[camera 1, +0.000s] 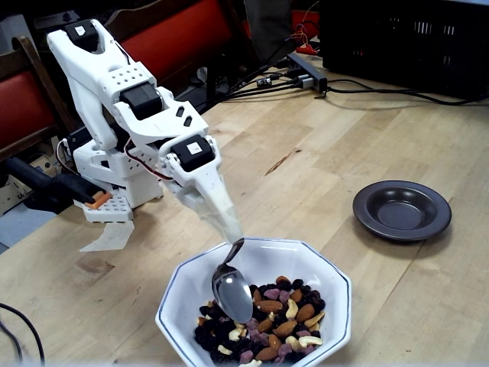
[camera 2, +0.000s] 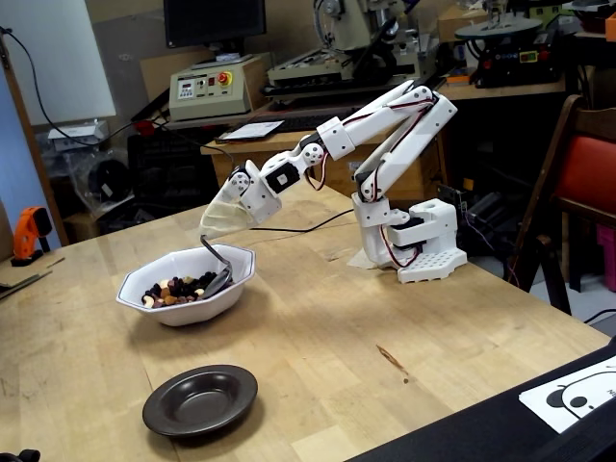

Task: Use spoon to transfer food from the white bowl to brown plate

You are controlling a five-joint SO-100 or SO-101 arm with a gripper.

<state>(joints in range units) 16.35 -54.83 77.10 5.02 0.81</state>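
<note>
White end effector (camera 1: 229,233) clamps the shiny silver metal spoon (camera 1: 231,290), tip down inside the white octagonal bowl (camera 1: 183,279).
One fixed view shows its blade against brown-and-dark nut food (camera 1: 279,321); the other shows bare wooden worktop (camera 2: 318,337) between bowl and dark brown round plate (camera 2: 200,399).

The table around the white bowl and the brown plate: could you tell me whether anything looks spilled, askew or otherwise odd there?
Nothing stands out. The food all sits inside the white bowl, with none on the wooden table. The brown plate lies flat and empty. The spoon dips into the bowl, held by the gripper.
</note>
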